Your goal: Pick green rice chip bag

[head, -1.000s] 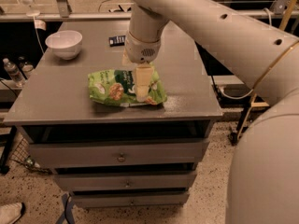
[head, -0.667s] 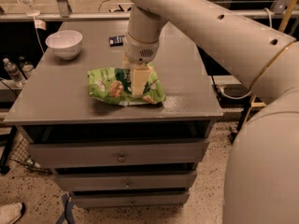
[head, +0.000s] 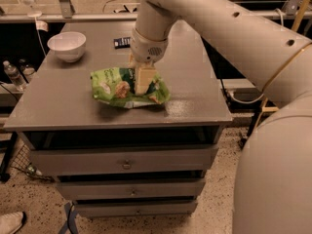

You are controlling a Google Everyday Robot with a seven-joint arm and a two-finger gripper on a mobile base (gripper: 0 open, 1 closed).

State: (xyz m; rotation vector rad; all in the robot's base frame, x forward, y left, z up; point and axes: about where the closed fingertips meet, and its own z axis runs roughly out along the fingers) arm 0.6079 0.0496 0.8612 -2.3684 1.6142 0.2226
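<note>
The green rice chip bag [head: 117, 87] is a crinkly light-green pouch with pictures of pale round chips, at the middle of the grey cabinet top [head: 63, 99]. My gripper [head: 143, 80] comes down from above onto the bag's right half. Its cream fingers [head: 142, 78] are shut on the bag's middle, and the foil bunches around them. The bag still lies on the surface. The part of the bag under the fingers is hidden.
A white bowl [head: 67, 45] stands at the back left of the top. A small dark flat object [head: 122, 42] lies at the back, behind my wrist. The cabinet has drawers [head: 126, 162] below. Water bottles [head: 14, 74] stand to the left, beyond the cabinet's edge.
My gripper has shifted slightly left. The bag has moved the same way with it and looks more bunched.
</note>
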